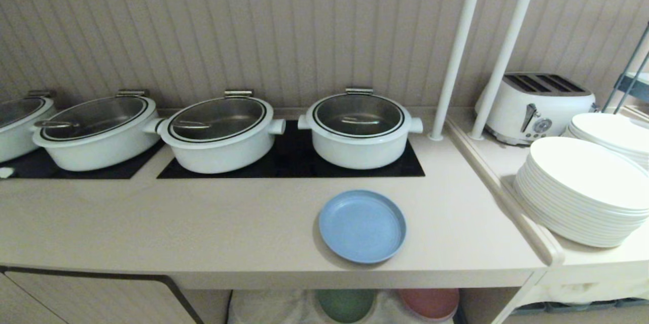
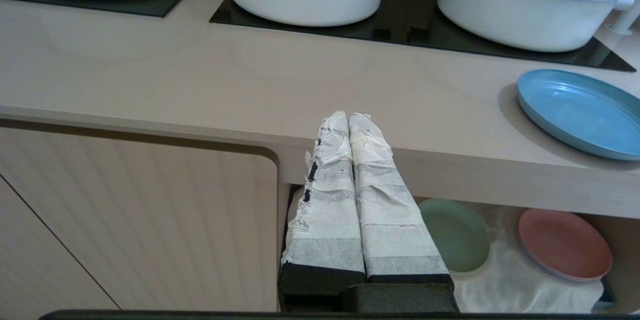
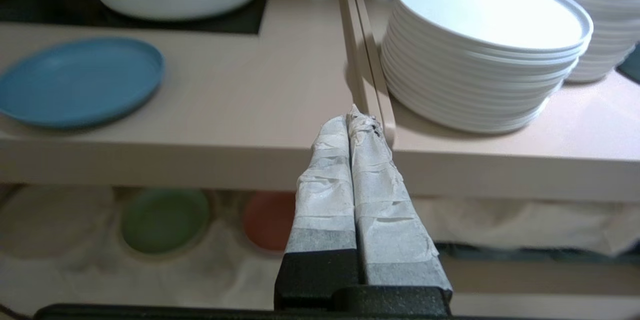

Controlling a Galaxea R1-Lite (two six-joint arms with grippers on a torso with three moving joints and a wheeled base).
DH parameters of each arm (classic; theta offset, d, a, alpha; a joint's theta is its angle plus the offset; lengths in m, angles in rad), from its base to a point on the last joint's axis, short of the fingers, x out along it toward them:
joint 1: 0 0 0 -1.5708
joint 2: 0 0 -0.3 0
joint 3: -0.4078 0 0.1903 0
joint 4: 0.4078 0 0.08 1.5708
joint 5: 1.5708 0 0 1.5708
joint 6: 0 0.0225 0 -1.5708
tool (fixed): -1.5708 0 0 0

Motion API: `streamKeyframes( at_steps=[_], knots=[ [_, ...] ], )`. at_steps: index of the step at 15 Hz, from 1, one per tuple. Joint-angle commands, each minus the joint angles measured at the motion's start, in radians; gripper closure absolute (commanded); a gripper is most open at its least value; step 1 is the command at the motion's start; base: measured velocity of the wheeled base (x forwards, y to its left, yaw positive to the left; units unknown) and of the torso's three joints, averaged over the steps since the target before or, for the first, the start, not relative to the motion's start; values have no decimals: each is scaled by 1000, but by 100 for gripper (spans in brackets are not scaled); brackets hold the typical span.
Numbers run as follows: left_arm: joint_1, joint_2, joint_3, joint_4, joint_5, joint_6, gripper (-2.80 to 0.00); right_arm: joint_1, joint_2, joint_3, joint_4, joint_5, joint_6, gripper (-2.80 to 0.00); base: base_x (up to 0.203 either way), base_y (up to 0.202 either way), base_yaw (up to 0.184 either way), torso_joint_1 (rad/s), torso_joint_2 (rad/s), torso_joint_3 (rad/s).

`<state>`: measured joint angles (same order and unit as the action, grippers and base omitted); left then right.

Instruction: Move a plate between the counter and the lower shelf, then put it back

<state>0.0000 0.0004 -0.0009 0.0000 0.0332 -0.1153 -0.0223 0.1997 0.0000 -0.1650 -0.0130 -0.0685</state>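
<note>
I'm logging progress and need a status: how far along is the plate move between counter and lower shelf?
The blue plate lies on the counter, near its front edge. Nothing is in hand: the left gripper and right gripper both have shut jaws holding nothing, in front of the counter edge. Only the green plate and pink plate sit on the lower shelf. The pictures cannot tell start from finish.

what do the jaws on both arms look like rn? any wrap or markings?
Left gripper: two long tapered fingers wrapped in wrinkled white tape, frayed near the tips with black showing at one edge, on a black base. Right gripper: same build, white crinkled tape over black fingers. No cables or printed markings visible.
</note>
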Motion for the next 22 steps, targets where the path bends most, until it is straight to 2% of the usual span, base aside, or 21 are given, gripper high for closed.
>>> streamKeyframes(
  at_steps=[1,4,22],
  knots=[
    [0,0,0,0,1,-1,0,15,-120,0,4,3,19,0,0,0,0,0,0,0],
    [0,0,0,0,1,-1,0,19,-200,0,7,4,42,0,0,0,0,0,0,0],
    [0,0,-1,0,1,-1,0,19,-200,0,7,4,35,0,0,0,0,0,0,0]
  ],
)
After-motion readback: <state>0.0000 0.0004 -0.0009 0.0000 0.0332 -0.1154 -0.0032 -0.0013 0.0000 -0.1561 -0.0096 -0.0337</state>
